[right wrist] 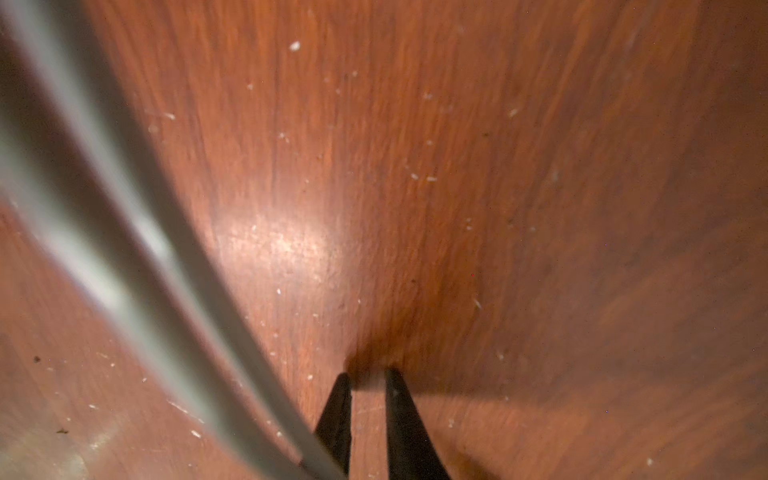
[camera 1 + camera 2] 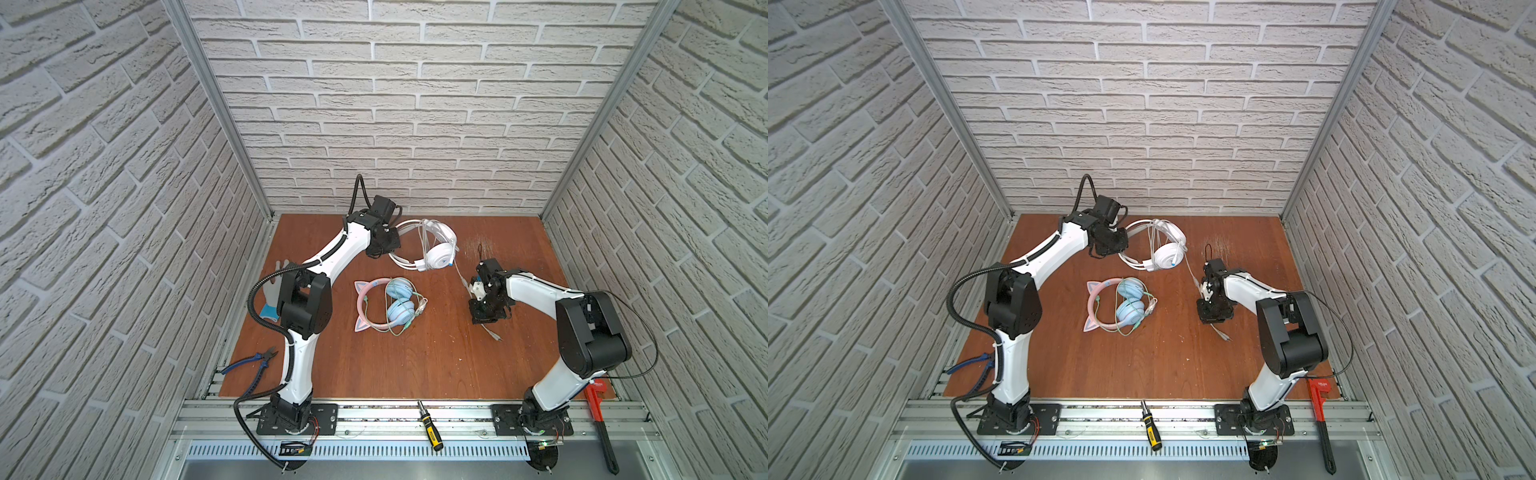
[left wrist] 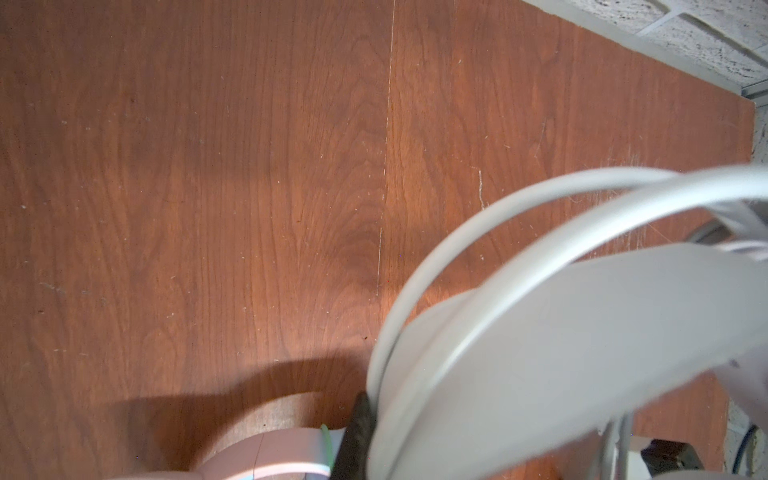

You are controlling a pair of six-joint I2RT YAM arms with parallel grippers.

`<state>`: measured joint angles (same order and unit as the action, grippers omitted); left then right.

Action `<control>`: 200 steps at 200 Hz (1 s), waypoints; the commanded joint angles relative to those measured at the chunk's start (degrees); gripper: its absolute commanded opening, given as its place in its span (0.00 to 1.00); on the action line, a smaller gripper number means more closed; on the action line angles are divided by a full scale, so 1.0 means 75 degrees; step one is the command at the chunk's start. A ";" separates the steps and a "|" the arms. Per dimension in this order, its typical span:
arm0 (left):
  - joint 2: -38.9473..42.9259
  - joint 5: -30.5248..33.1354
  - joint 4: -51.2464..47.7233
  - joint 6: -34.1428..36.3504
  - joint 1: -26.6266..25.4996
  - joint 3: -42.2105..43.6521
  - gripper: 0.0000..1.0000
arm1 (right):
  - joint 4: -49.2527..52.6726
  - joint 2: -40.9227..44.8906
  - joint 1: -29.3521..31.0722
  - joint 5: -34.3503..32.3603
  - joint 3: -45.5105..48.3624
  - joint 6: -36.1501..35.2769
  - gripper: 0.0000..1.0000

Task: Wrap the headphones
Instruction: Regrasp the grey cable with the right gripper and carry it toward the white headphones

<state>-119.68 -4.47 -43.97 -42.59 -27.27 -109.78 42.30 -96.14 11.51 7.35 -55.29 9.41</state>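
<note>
The white headphones (image 2: 441, 254) (image 2: 1168, 254) lie at the back of the wooden table with white cable looped over the band. My left gripper (image 2: 390, 246) (image 2: 1116, 246) is shut on their band (image 3: 561, 340), with one black finger (image 3: 360, 432) against it. Their loose cable (image 2: 459, 275) (image 1: 124, 232) trails to my right gripper (image 2: 484, 316) (image 2: 1213, 316) (image 1: 368, 374). That gripper points down at the table, its tips a narrow gap apart with only bare wood between them. The cable passes beside one finger. The pink cat-ear headphones (image 2: 398, 308) (image 2: 1128, 308) (image 3: 282, 451) lie mid-table with their green cable around them.
The white cable's plug (image 2: 497, 337) lies in front of the right gripper. Blue pliers (image 2: 254, 359) and a glove (image 2: 274, 291) lie at the left edge. A screwdriver (image 2: 430, 428) rests on the front rail, with a red pipe wrench (image 2: 600, 415) at front right. Brick walls close three sides.
</note>
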 commanded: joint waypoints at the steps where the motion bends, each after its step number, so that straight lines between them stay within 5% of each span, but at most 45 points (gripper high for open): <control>1: -0.0120 0.0050 -0.0004 -0.0285 0.0060 -0.0559 0.00 | 0.0208 0.0577 0.0475 0.0009 0.0121 -0.0346 0.17; 96: -0.0833 0.0267 -0.0462 -0.0638 -0.0184 -0.1696 0.00 | 0.1988 0.1638 0.2046 0.0327 -0.1429 -0.2225 0.06; 200: -0.1324 0.0441 -0.0773 -0.0753 -0.0479 -0.2430 0.00 | 0.2833 0.0782 0.2903 0.1811 -0.2584 -0.3131 0.06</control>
<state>-128.95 -1.74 -51.83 -46.30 -30.11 -124.64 60.10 -87.20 30.96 15.09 -71.37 -10.35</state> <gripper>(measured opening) 0.077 0.065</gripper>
